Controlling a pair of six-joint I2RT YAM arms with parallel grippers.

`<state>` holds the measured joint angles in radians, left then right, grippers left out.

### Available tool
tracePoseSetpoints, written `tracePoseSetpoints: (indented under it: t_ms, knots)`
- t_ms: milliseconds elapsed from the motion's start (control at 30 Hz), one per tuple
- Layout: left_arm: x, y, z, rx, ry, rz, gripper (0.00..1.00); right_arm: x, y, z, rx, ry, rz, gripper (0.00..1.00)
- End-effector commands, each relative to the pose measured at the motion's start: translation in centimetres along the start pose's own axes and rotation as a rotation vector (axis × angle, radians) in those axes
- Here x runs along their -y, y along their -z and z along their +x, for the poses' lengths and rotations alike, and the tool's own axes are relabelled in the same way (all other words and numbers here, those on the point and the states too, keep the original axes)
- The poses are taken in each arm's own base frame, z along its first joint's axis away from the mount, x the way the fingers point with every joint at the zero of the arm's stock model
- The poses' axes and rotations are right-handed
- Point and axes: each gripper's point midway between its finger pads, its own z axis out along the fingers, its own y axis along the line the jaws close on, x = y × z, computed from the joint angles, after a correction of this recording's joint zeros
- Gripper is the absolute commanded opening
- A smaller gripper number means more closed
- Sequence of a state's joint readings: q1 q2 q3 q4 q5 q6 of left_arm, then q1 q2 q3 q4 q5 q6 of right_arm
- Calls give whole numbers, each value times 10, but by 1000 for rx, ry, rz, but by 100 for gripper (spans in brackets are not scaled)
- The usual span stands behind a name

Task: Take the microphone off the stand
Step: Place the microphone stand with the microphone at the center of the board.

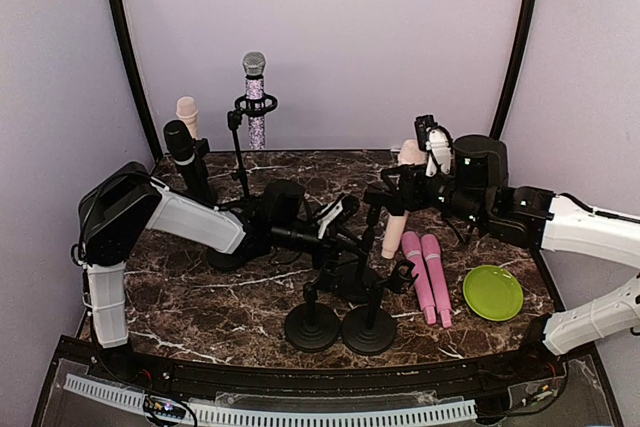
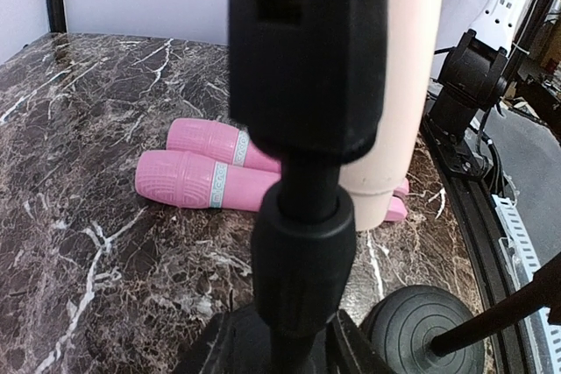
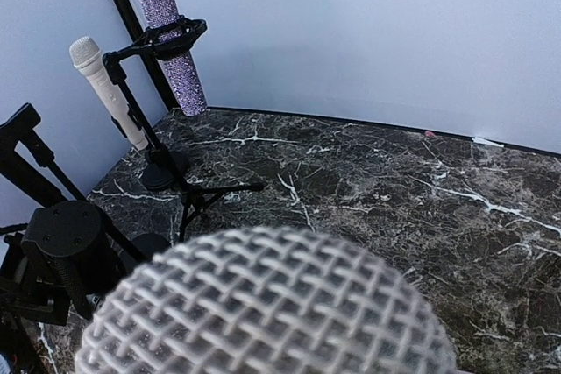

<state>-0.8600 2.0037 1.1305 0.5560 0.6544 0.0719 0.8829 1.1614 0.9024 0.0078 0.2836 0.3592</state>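
My left gripper (image 1: pixel 335 217) straddles the stand's stem (image 2: pixel 302 243); whether it pinches or merely brackets it, I cannot tell. Just beyond it, toward my right arm, the pale pink microphone (image 1: pixel 392 232) stands near-upright, head up. My right gripper (image 1: pixel 398 192), partly closed, clasps its body below the head.

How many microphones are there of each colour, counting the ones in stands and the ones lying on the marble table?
Pink microphones lying flat: 2
Cream microphones with mesh heads: 2
Black microphone: 1
Glittery silver-and-purple microphone: 1
Total: 6
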Motion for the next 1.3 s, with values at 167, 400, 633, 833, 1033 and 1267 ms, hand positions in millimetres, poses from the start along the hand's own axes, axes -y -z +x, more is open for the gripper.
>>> tracePoseSetpoints:
  t_ms: [167,400,633,833,1033,1267]
  knots:
    - [2,13,-14,53,-36,-52,50,-22,17,-29,107,-19,-125,6]
    - [-8,36,-31,77,-60,-192,65,-34,23,-22,80,33,-195,7]
    - [-13,58,-51,94,-82,-298,69,-41,22,-16,81,107,-206,7]
    - [-15,73,-52,102,-66,-366,70,-42,14,-14,108,163,-167,7]
    - [-15,88,-51,109,-51,-418,70,-43,10,-25,160,197,-156,7]
    - [-13,107,-57,127,-60,-475,71,-46,6,-33,195,222,-150,7]
